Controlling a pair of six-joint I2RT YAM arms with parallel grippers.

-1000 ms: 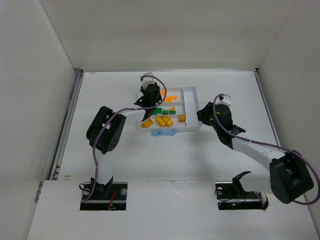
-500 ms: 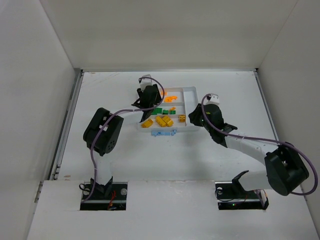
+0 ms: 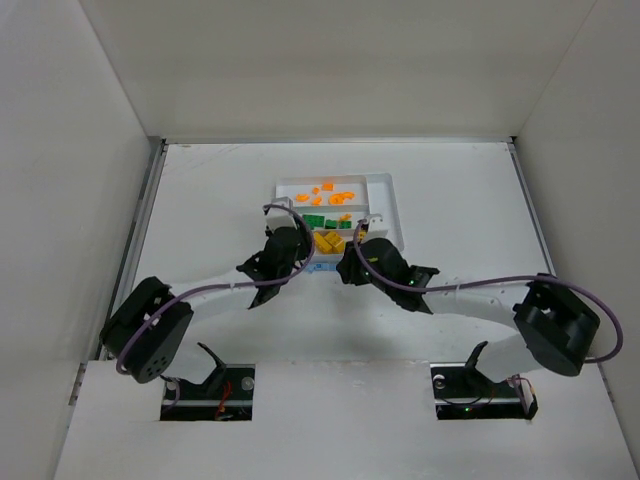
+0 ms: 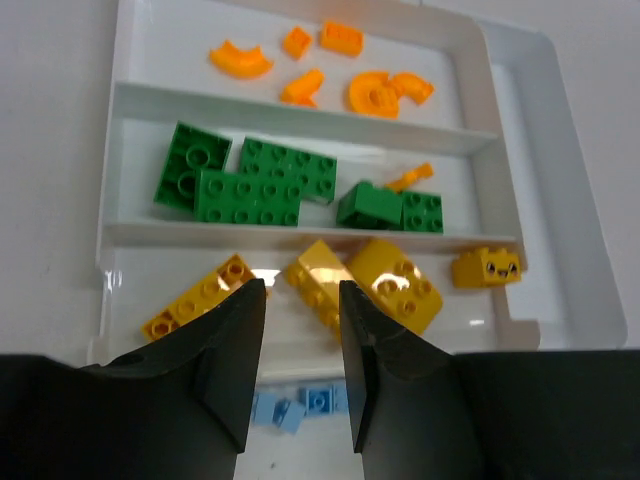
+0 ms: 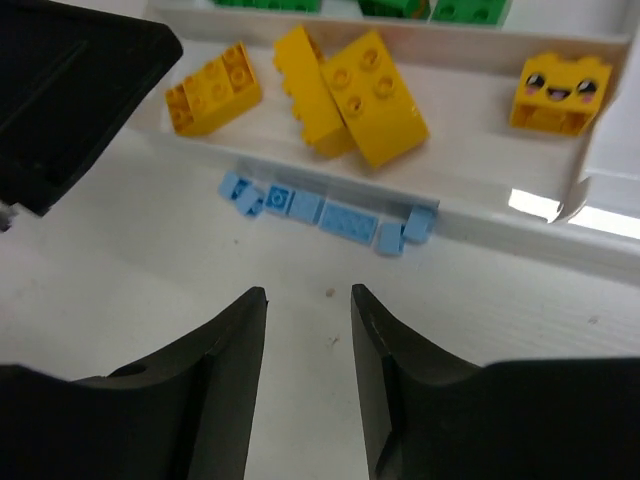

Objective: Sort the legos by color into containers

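Notes left gripper (image 4: 300,295) and right gripper (image 5: 308,295) now at the near wall of the tray (image 4: 480,60), drawn back within the last second from its far-left corner and right side, each with jaws spread and nothing between them. Records orange bricks (image 4: 380,92) in the far section, green bricks (image 4: 250,195) in the middle, yellow bricks (image 4: 395,285) in the near one, with what looks like one small orange piece (image 4: 410,178) astray among the green. Judges the light blue bricks (image 5: 345,220), lying on the table (image 5: 500,330) just outside that near wall, the likely next pick.
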